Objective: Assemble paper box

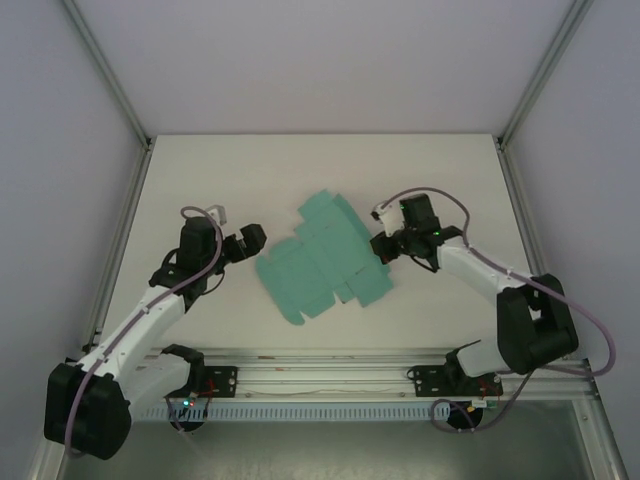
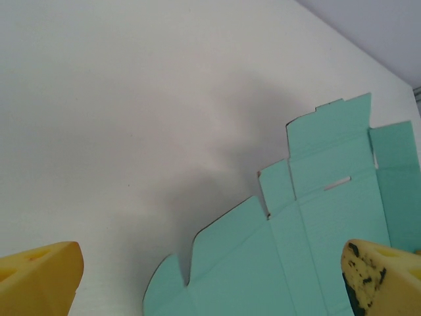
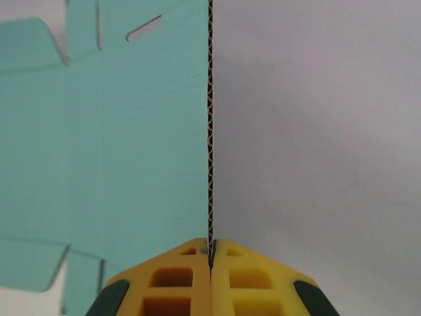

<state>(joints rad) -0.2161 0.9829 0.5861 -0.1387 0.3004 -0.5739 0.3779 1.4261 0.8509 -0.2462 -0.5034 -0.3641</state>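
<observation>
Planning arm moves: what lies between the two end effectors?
The green card sheet lies between left end effector and right end effector, per the top view.

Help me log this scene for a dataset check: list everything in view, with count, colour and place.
paper box: 1, teal-green, flat unfolded sheet at the table's centre
table: 1, white, under the paper box
mounting rail: 1, silver, along the table's near edge
left gripper: 1, yellow fingers, open, beside the paper box's left edge
right gripper: 1, yellow fingers, shut on the paper box's right edge
</observation>
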